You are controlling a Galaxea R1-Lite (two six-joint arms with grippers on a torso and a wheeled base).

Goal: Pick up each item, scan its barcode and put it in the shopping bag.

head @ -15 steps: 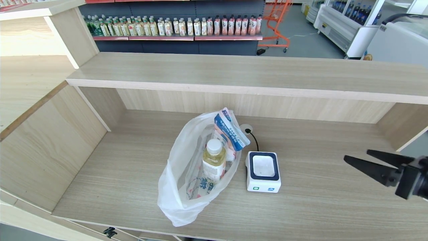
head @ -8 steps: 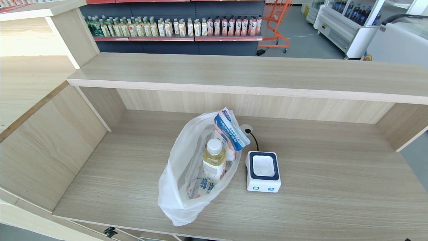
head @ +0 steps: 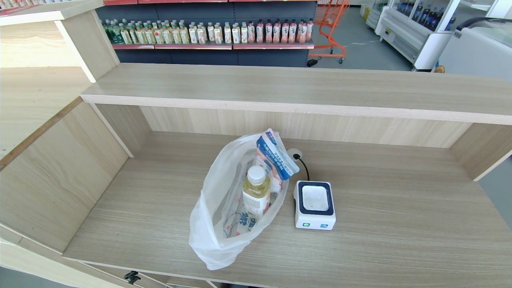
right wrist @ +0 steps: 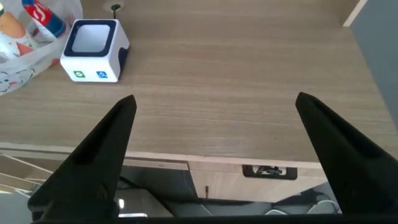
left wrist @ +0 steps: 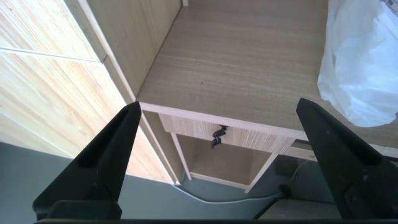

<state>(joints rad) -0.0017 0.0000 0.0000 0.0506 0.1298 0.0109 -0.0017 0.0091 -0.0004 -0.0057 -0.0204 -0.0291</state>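
shopping bag (head: 208, 228) lies well apart from right end effector (right wrist: 216, 99).

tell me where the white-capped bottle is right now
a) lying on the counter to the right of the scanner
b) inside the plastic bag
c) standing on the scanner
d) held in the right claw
b: the bottle stands upright inside the open shopping bag, which sits on the counter just left of the scanner.
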